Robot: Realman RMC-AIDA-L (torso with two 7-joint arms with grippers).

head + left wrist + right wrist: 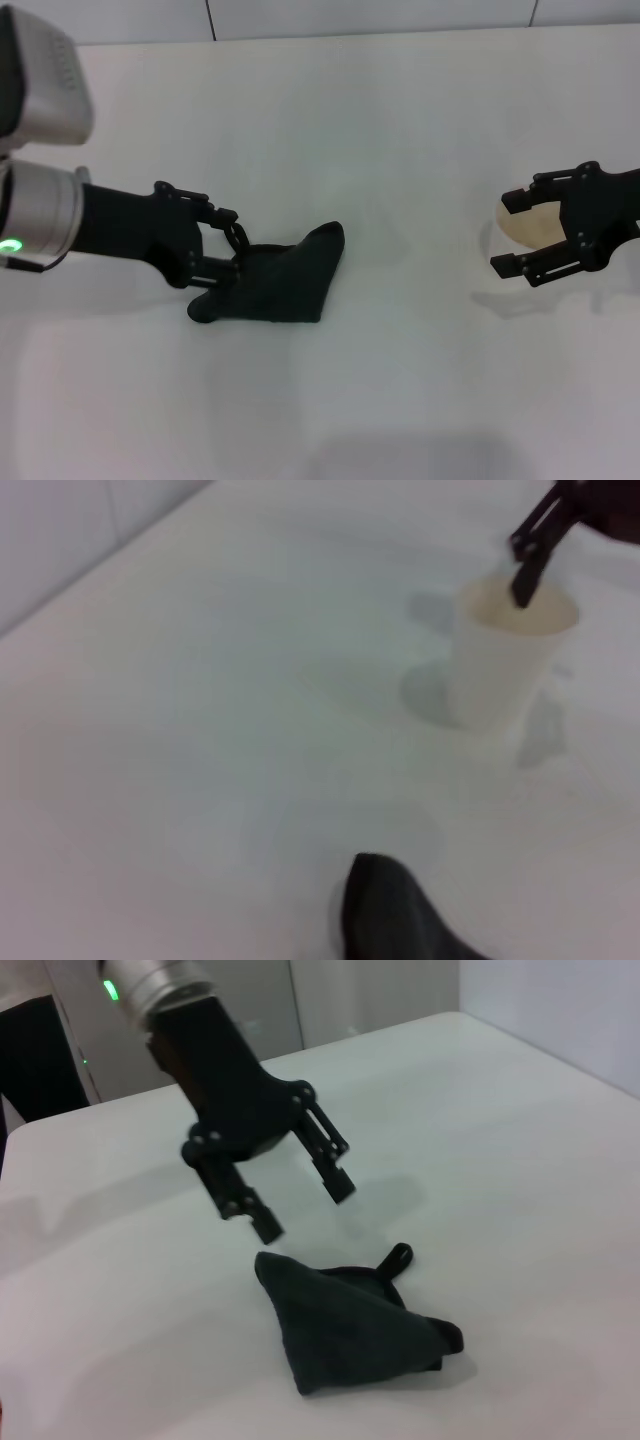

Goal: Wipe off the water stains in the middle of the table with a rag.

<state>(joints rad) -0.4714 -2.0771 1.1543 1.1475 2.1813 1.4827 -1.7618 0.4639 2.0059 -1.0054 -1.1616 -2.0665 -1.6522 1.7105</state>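
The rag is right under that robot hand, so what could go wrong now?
The left gripper hangs open above the rag near its loop end, so it might pinch only an edge and drag the cloth bunched up. The right gripper is open at the cup; a bump might tip it.

Even soft light, blurred left-wrist view

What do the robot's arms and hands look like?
The left arm is silver near the body with a small green light, then black. Its left tool is black with two thin, jointed fingers. The right tool is black too, with the same kind of fingers.
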